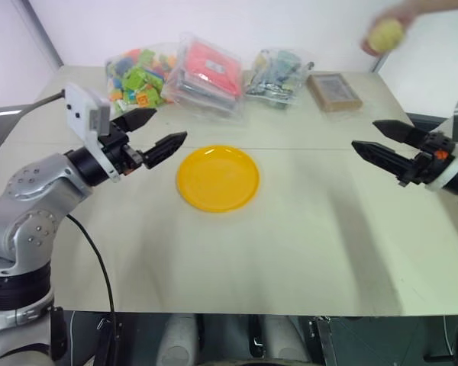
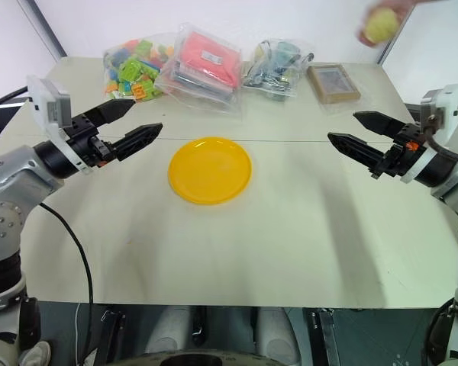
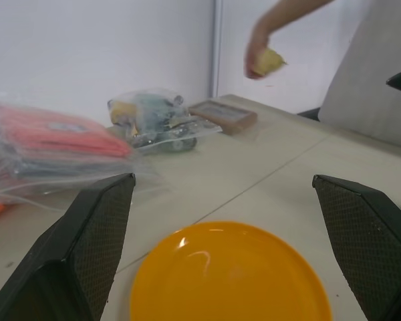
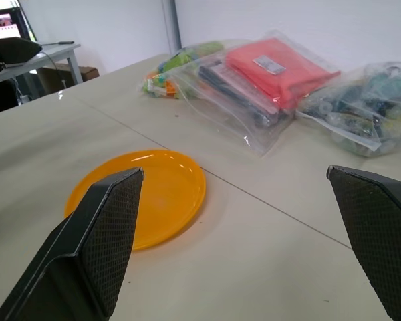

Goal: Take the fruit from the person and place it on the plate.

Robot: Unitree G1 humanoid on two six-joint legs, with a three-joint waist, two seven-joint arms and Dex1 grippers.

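Plate (image 1: 217, 178) bare between open tools — fruit (image 1: 386, 34) in hand (image 1: 397, 19).

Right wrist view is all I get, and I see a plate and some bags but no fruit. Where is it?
Observer: A person's hand holds the fruit in the air beyond the far right corner of the table.
Operator: Near my right pincer?
Observer: No, well apart. The right pincer hangs open, lower and nearer, above the table.
Operator: And the left pincer?
Observer: The left pincer is open, hovering just left of the plate.
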